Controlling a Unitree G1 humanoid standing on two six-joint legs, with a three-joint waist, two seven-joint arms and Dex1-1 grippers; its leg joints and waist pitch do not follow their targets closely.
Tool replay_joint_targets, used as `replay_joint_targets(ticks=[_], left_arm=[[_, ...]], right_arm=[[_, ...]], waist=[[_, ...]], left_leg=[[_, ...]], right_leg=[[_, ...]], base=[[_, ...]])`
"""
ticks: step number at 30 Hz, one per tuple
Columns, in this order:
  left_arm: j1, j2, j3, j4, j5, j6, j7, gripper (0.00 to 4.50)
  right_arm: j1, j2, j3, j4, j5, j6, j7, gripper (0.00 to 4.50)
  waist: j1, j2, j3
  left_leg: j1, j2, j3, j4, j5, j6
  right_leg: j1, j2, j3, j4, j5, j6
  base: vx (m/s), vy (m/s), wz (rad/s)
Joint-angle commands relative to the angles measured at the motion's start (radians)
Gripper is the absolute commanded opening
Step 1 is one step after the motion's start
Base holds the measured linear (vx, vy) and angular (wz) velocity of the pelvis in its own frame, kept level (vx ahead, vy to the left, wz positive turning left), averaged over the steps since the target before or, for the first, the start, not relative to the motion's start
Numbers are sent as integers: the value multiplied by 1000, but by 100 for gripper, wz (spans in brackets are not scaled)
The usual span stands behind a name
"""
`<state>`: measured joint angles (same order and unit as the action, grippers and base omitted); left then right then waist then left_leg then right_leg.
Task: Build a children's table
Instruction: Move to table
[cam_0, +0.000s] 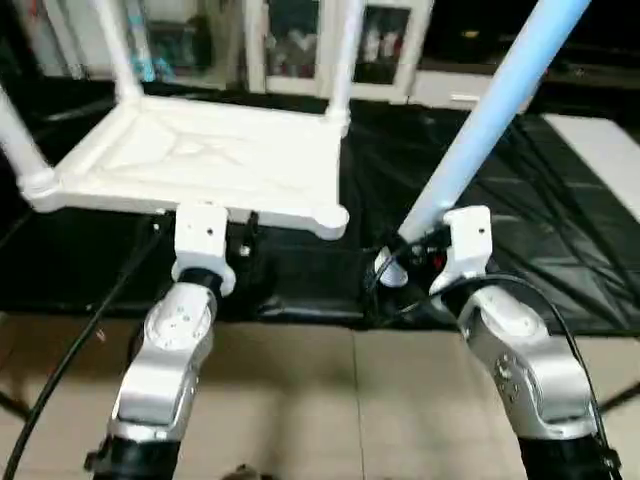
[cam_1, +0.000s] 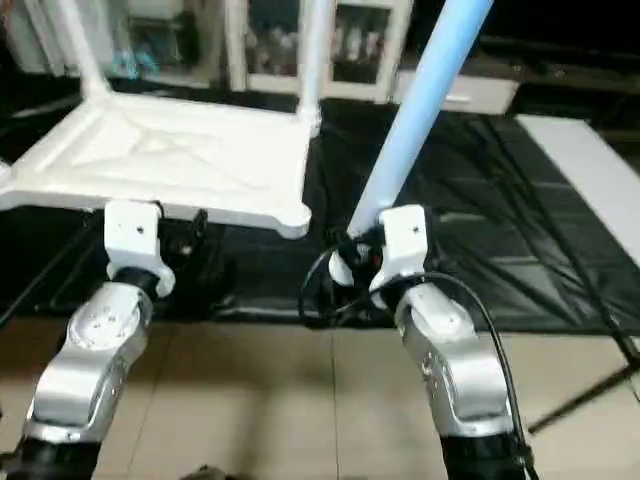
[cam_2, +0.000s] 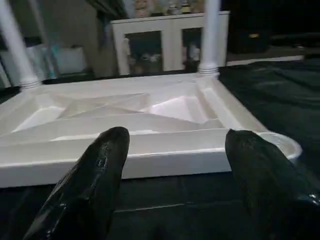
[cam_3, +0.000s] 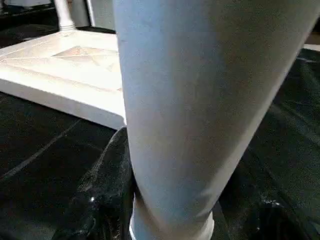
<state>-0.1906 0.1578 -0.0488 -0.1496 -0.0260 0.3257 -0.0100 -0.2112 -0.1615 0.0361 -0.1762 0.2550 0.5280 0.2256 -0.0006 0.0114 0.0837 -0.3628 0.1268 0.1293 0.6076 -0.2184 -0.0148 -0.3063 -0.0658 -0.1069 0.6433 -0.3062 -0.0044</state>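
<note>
We are gripping the fourth leg (cam_0: 490, 120) near its lower end with our right gripper (cam_0: 405, 258), fingers clamped on it, tilting it up and away to the right. Our left gripper (cam_2: 172, 165) is hovering, fingers apart, just near of the upside-down tabletop (cam_0: 215, 160) lying on the black-covered work table (cam_0: 560, 240), three legs (cam_0: 340, 60) standing in its sockets.

1. Tabletop (cam_0: 215, 160): plain white, raised X-rib pattern on its upturned face
2. Held leg (cam_0: 490, 120) at 1 o'clock: white, bluish tint
3. Work table cover (cam_0: 540, 240): glossy black, creased
4. Floor (cam_0: 330, 400) at 6 o'clock: beige tiles
5. Left gripper fingers (cam_2: 95, 175): shiny black
</note>
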Motion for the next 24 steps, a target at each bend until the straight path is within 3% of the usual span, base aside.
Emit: replay_joint_targets(ticks=[1, 2, 3, 4, 5, 6, 7, 8, 9, 10, 11, 12, 13, 14, 15, 16, 17, 18, 19, 20, 21, 22, 23, 24], left_arm=[[6, -6, -14, -15, 1, 6, -12, 351], [6, -3, -15, -15, -1, 4, -16, 351], [7, -3, -12, -17, -2, 4, -16, 351], [7, -2, -9, -19, -3, 3, -15, 351], [8, -3, -6, -20, -3, 5, -16, 351], [4, -7, -2, -13, 0, 5, -16, 351], [3, -10, -4, -7, 4, 1, -15, 351], [4, -13, -6, 1, 8, -4, -14, 351], [4, -9, -13, -1, 13, 0, -18, 351], [4, -7, -19, -6, 14, 3, -23, 351], [7, -7, -20, -14, 10, 6, -31, 351], [11, -10, -20, -17, 6, 8, -33, 351], [15, -13, -18, -14, 6, 6, -31, 351], [17, -18, -22, -1, 9, 1, -28, 351], [17, -19, -22, 0, 9, 1, -28, 351], [13, -21, -29, 7, 8, -3, -34, 351], [11, -24, -29, 9, 4, -4, -36, 351], [11, -25, -28, 9, 3, -4, -37, 351], [11, -28, -23, 11, 0, -5, -36, 351], [13, -27, -19, 16, 2, -9, -32, 351], [14, -26, -16, 20, 4, -11, -29, 351], [16, -24, -13, 24, 7, -13, -29, 351], [16, -22, -12, 24, 8, -13, -30, 351], [17, -21, -9, 23, 7, -11, -34, 351]], right_arm=[[-9, -14, -27, -5, -4, -18, 0, 185], [-9, -13, -28, -2, -6, -19, -1, 185], [-9, -12, -27, -5, -5, -18, -2, 185], [-10, -11, -26, -9, -5, -15, -2, 185], [-11, -11, -26, -11, -3, -15, 1, 185], [-15, -17, -23, -8, -1, -21, 14, 185], [-14, -19, -22, -1, -3, -28, 18, 185], [-12, -20, -21, 8, -7, -37, 21, 185], [-13, -23, -20, 11, -15, -36, 15, 185], [-16, -22, -23, 10, -14, -32, 11, 185], [-21, -17, -27, 5, -5, -26, 9, 185], [-22, -16, -26, 1, -2, -25, 12, 185], [-21, -20, -20, -1, -5, -30, 17, 185], [-16, -28, -18, -2, -15, -34, 18, 185], [-15, -29, -18, -1, -16, -35, 18, 185], [-14, -26, -30, 1, -12, -32, 11, 185], [-15, -26, -37, -2, -8, -30, 10, 185], [-16, -26, -38, -4, -7, -30, 10, 185], [-17, -26, -41, -6, -6, -31, 12, 185], [-17, -26, -41, -7, -7, -32, 14, 185], [-17, -26, -41, -6, -8, -32, 15, 185], [-17, -29, -38, -4, -14, -35, 16, 185], [-18, -32, -36, -4, -17, -34, 15, 185], [-16, -36, -34, -5, -19, -32, 15, 185]], waist=[[18, 1, -49], [18, -53, -67], [27, -57, -37], [27, -59, -49], [52, -38, -49], [56, -26, -48], [48, -13, -75], [9, 26, -83], [-29, 21, -94], [-37, 23, -108], [-39, 23, -111], [-43, 23, -106], [-40, 15, -104], [-36, -18, -93], [-29, -47, -94], [15, -86, -99], [27, -75, -101], [37, -72, -100], [39, -57, -90], [38, -39, -81], [37, -30, -81], [32, -2, -79], [9, 46, -76], [-18, 71, -81]], left_leg=[[8, 101, -15, -223, -964, -103], [79, 70, 1, -92, -736, -84], [89, 43, 2, 82, -483, -32], [-62, 0, -57, 181, -101, 45], [-79, 19, -68, 158, -88, 31], [-62, 49, -67, 92, -134, 23], [-9, 51, -38, -6, -99, 30], [111, 104, -105, -78, -101, 94], [169, 167, -161, -103, -153, 168], [193, 188, -199, -93, -130, 323], [197, 189, -197, -85, -94, 382], [178, 168, -178, -79, 12, 453], [170, 158, -162, -82, 43, 467], [121, 72, -71, -77, -38, 381], [88, 30, -38, -65, -133, 324], [25, -50, -1, 66, -230, 216], [-2, -33, -24, 104, -181, 177], [-44, -29, -39, 134, -97, 111], [-61, -16, -51, 137, -47, 78], [-61, 8, -55, 115, -3, 57], [-62, 19, -54, 85, 27, 57], [-53, 36, -42, 4, 81, 73], [30, 83, -73, -72, -45, 75], [65, 117, -127, -95, -184, 94]], right_leg=[[63, -9, 19, 54, -192, -21], [5, -99, 94, -105, -606, -38], [-38, -210, 135, -227, -909, -79], [104, -227, 203, -220, -978, -118], [125, -231, 209, -204, -901, -123], [109, -173, 166, -183, -711, -165], [101, -70, 89, -148, -471, -203], [-3, 22, 32, -50, -215, -168], [-56, 16, 38, 14, -165, -135], [-91, -5, 45, 71, -114, -30], [-116, -17, 49, 87, -76, 8], [-144, -25, 51, 104, -16, 63], [-151, -27, 53, 101, 12, 67], [-112, -38, 75, -5, 149, -10], [-62, -57, 104, -54, 133, -26], [33, -127, 210, -147, -340, -46], [72, -183, 244, -155, -450, -109], [94, -160, 246, -141, -432, -174], [98, -159, 242, -140, -291, -261], [86, -145, 213, -151, -223, -343], [85, -125, 184, -151, -218, -349], [82, -64, 121, -145, -248, -295], [31, 8, 54, -106, -237, -190], [-3, 33, 31, -27, -203, -147]], base=[[1, -57, 2], [1, -57, 2], [85, -102, -3], [143, -21, -18], [143, -21, -18], [133, 22, -5], [85, 49, 25], [85, 49, 25], [119, 56, 18], [138, -4, 1], [138, -4, 1], [132, -21, -6], [114, -24, -7], [114, -24, -7], [131, -87, 2], [138, -84, 6], [138, -84, 6], [140, -49, 7], [151, -37, 11], [151, -37, 11], [144, 14, 6], [156, 63, 1], [156, 63, 1], [176, 91, -5]])
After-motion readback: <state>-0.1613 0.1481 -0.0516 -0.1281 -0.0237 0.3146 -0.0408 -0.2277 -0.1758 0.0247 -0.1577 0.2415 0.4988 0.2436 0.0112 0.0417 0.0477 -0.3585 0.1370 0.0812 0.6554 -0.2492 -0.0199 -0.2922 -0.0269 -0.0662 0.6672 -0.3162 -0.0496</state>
